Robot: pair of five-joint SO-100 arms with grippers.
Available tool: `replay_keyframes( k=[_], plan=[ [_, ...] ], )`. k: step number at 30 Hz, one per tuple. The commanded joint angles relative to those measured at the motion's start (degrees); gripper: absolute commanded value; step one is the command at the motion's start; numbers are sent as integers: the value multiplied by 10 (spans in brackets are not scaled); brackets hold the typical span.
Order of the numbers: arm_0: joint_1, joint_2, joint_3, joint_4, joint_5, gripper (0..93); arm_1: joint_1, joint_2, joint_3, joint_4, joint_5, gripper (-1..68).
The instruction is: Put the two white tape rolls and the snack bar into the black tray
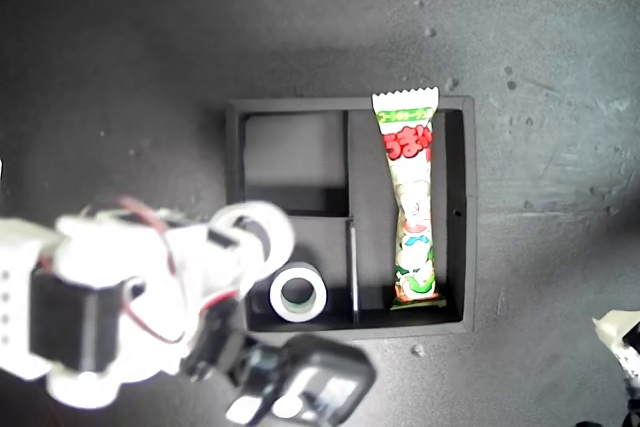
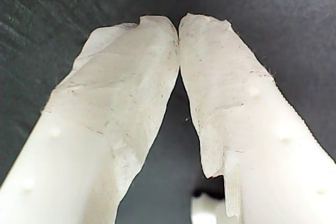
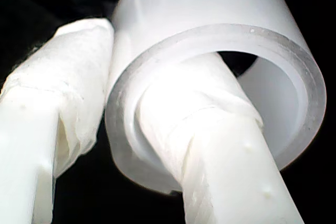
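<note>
Two rolls are showing: one (image 1: pixel 298 292) is lying in the tray's (image 1: pixel 232 162) near small compartment, one (image 1: pixel 255 232) is being pinched through its ring by my second gripper (image 3: pixel 123 119). One bar (image 1: pixel 412 212) is lying in the long compartment at the exterior view's right. My first gripper (image 2: pixel 178 30) is closed on nothing.

A dark grey, speckled tabletop (image 1: pixel 560 97) fills the exterior view, with the black tray (image 1: pixel 233 162) lying flat at its centre.

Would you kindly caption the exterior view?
My second gripper carries a tape roll over the black tray, beside another roll and the snack bar.
</note>
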Motion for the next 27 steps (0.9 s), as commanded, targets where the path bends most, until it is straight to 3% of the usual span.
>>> replay_keyframes(
  k=[1, 9, 27],
  plan=[
    [-24, -56, -109, 32, 26, 0, -6, 30, -3, -6, -13, -4],
    [-55, -236, -359, 166, 49, 0, -7, 30, 17, -23, -12, -4],
    [-95, -233, -279, 171, 44, 10, -9, 30, 35, -39, -16, -4]
  ],
)
